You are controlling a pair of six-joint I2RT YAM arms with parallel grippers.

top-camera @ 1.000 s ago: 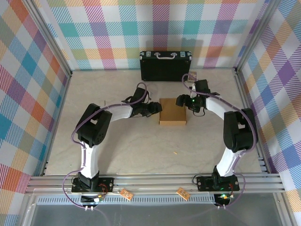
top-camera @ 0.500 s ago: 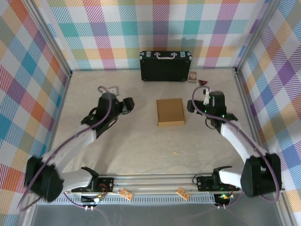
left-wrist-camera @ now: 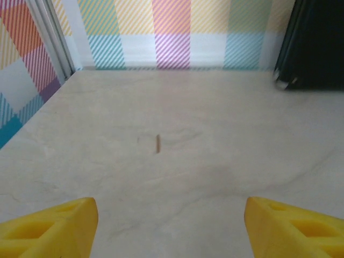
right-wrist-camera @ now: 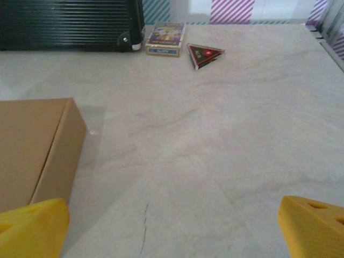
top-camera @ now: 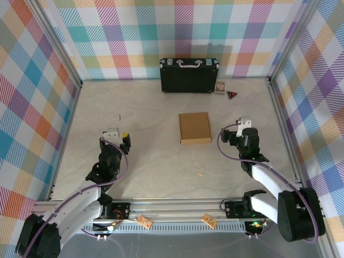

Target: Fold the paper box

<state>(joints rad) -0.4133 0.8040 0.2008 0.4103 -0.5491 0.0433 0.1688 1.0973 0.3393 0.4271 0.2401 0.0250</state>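
The paper box [top-camera: 195, 128] lies closed on the table as a small shallow brown square, with nothing touching it. In the right wrist view the paper box [right-wrist-camera: 33, 148] sits at the left, its side wall facing me. My right gripper [top-camera: 234, 132] hovers to the right of the box, apart from it. Its yellow fingertips [right-wrist-camera: 33, 228] stand wide, so the right gripper [right-wrist-camera: 172, 230] is open and holds nothing. My left gripper [top-camera: 119, 136] is far to the left of the box. The left gripper [left-wrist-camera: 171, 228] is open over bare table, yellow fingertips [left-wrist-camera: 51, 226] apart.
A black hard case [top-camera: 189, 74] with a silver handle stands at the back wall. A small card pack [right-wrist-camera: 165, 38] and a triangular piece [right-wrist-camera: 204, 55] lie beside it at the right. A thin stick [left-wrist-camera: 157, 143] lies ahead of my left gripper.
Both arms have pulled back from the box's sides toward the near edge. Both grippers have opened wider. The box has stayed in place.
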